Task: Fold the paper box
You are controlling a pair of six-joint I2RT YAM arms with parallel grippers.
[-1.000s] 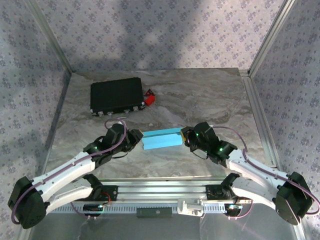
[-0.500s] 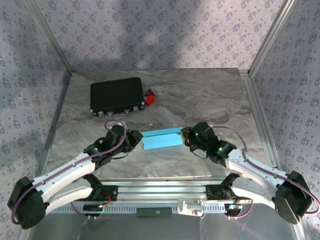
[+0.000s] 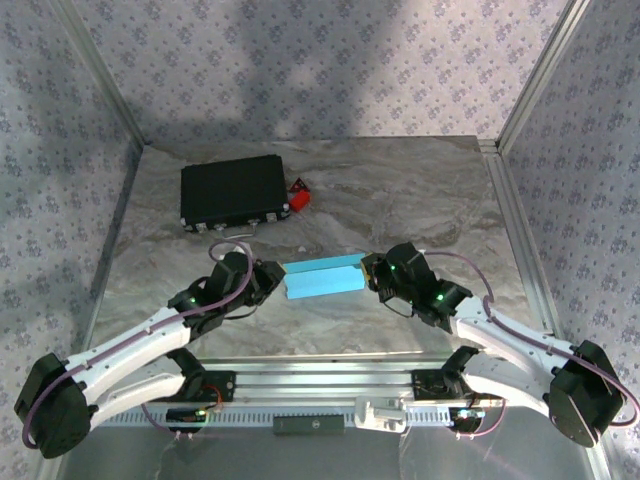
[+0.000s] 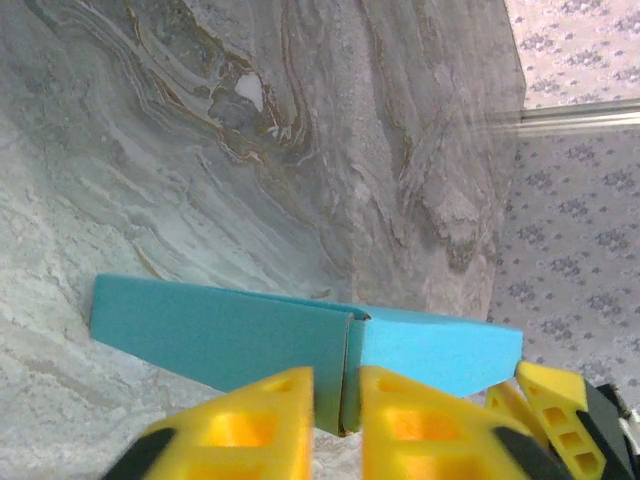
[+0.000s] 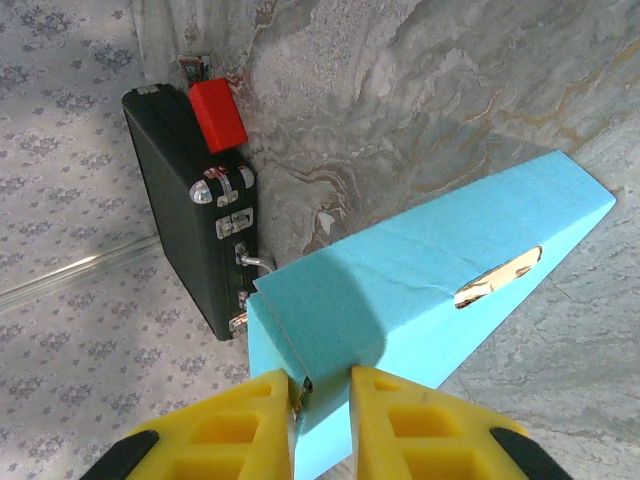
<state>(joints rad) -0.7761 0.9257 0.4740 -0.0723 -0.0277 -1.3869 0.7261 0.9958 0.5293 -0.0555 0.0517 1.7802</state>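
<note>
Left jaws and right jaws pinch the paper box (image 3: pixel 322 278) ends; black case (image 3: pixel 234 194), red block (image 3: pixel 300 197) well beyond.

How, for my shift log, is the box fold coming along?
Done: the paper box is held as a long blue sleeve above the table. In hand: the left gripper and the right gripper each pinch a card edge at opposite ends. Remaining: probably closing those ends, which look unfinished.
</note>
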